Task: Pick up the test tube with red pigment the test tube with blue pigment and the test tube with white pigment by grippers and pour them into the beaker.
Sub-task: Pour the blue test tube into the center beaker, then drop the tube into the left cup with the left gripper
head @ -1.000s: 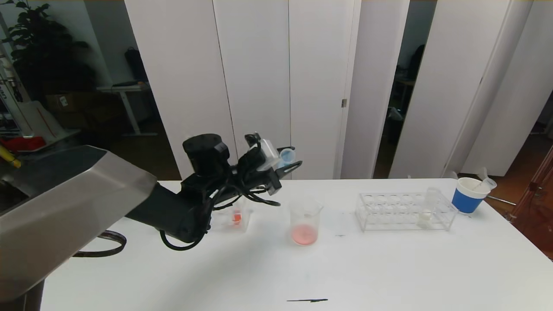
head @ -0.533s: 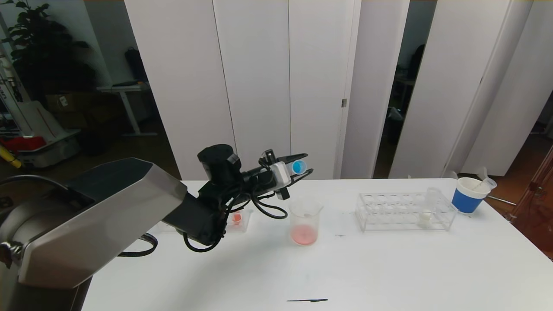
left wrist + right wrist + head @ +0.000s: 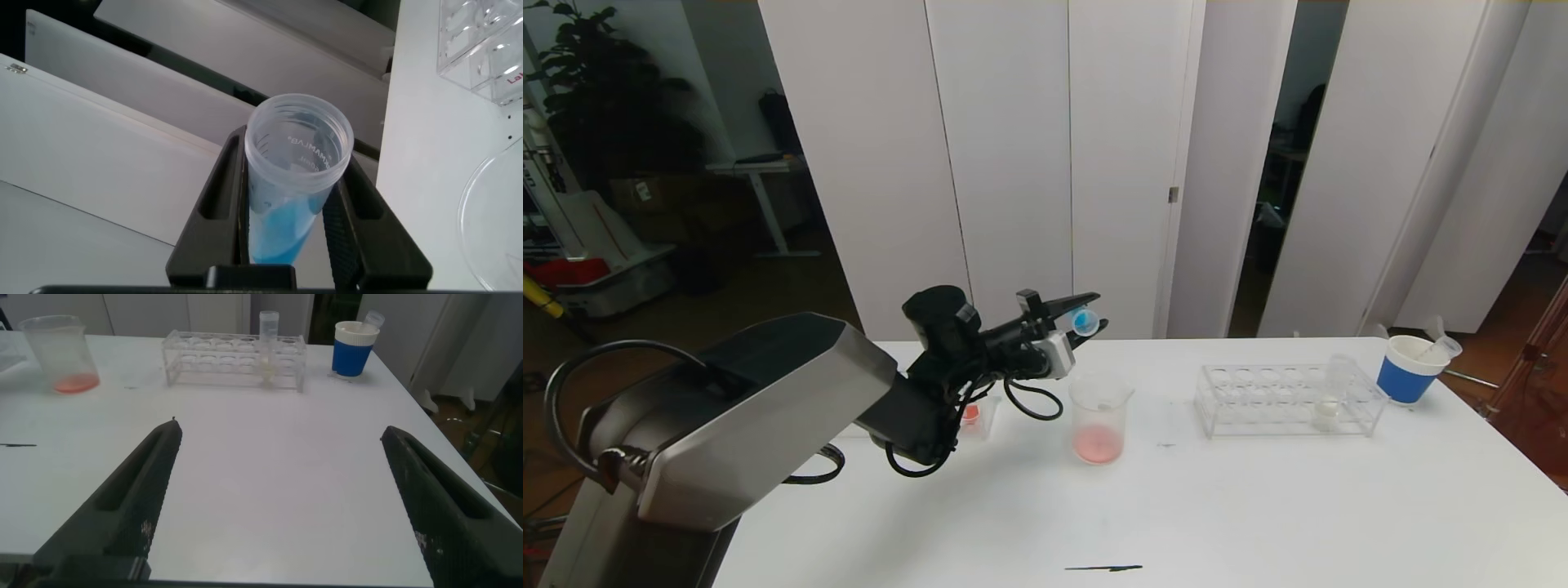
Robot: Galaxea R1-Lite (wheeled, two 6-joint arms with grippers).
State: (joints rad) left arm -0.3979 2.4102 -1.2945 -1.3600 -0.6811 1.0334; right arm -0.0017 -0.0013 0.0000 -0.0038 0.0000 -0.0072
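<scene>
The white table [image 3: 1258,506] is being left mostly bare toward its near edge; only a thin dark mark [image 3: 1103,567] is lying at 6 o'clock from the beaker [image 3: 1099,418]. Open room is being kept between the beaker and the clear tube rack [image 3: 1286,398] at its 3 o'clock. The rack is sitting near the far edge, with the blue-and-white paper cup [image 3: 1408,369] just to the right of it, close to the right edge.

The left gripper [image 3: 1092,315] is being held raised, above and slightly behind the beaker's rim, arm stretched out from 8 o'clock with black cables looping underneath. Its black fingers [image 3: 341,224] are being kept clamped on the test tube with blue pigment [image 3: 292,181], tilted close to horizontal, open mouth facing outward, cyan liquid pooled at the bottom.

The right gripper [image 3: 282,494] is being kept low over the bare near-right table, jaws spread wide, nothing between them.

The beaker is clear, cylindrical, lipped, with pinkish-red liquid in its base. The test tube with white pigment [image 3: 1331,392] is standing upright in the rack's right end. A small clear holder with a red-filled tube [image 3: 970,414] is sitting at the beaker's 9 o'clock, partly hidden by the arm.
</scene>
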